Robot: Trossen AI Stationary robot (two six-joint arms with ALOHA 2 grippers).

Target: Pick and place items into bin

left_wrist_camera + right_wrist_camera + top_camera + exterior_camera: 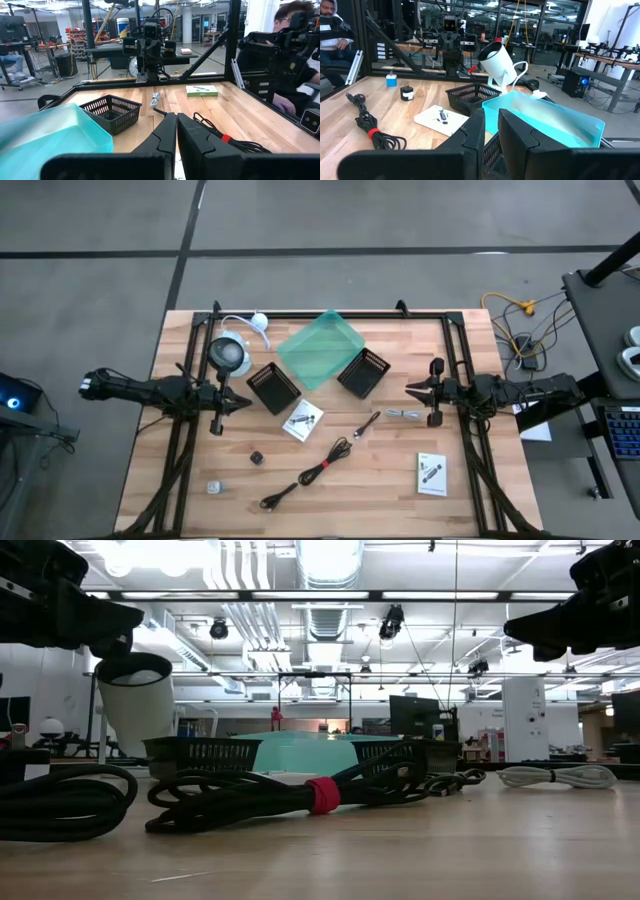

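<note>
The teal bin [322, 348] stands at the table's far middle between two black baskets [273, 388] [363, 372]. On the wood lie a white packet [302, 420], a second packet [432, 473], a black cable with a red tie [312, 475], a short dark cable [366, 426], a bundled white cable, a tiny black cube [256, 457] and a tiny pale piece [213, 487]. My left gripper [240, 405] hovers shut left of the near basket. My right gripper [410, 390] hovers right of the other basket, its fingers [479, 125] slightly apart and empty.
A white lamp-like device [230, 352] with a white cord stands at the far left, beside the left basket. A black frame [330, 313] runs along the table's edges. A person sits beyond the table in the left wrist view [295, 45].
</note>
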